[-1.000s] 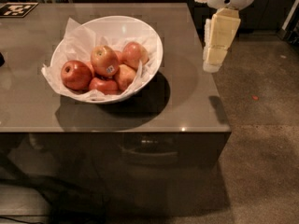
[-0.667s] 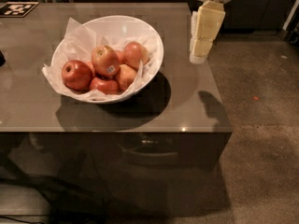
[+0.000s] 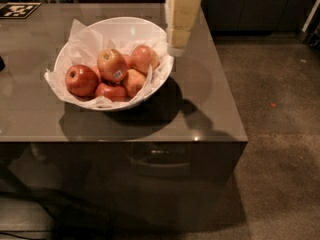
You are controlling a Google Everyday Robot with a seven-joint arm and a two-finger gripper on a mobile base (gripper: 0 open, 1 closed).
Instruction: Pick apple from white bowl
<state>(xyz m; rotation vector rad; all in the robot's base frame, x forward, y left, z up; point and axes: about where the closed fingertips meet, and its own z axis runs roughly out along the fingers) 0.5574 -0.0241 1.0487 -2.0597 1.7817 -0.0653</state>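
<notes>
Camera view: a glossy grey-brown tabletop (image 3: 210, 109) seen from above its near edge, with speckled floor (image 3: 280, 134) past its right edge. The white bowl (image 3: 134, 25), wide and deep, stands about midway between the near and far edges. It is lined with crinkled white paper (image 3: 80, 34) that sticks out over the rim on its left side.

Several apples lie heaped in the bowl. The apple (image 3: 111, 63), red-orange with a yellowish blush, sits on top near the middle of the heap, with a small white-and-dark sticker (image 3: 118, 74) on the side facing the near edge. A darker red apple (image 3: 80, 80) lies to its left. The others lie mostly toward the right edge and toward the near edge.

The gripper (image 3: 177, 45), cream-coloured, hangs down from the top of the frame over the far right part of the tabletop, its tip just beside the bowl's right rim. It holds nothing that can be seen, and it cannot be told whether the jaws are spread or pressed together.

A black-and-white marker tag (image 3: 17, 10) lies flat at the far left corner.
</notes>
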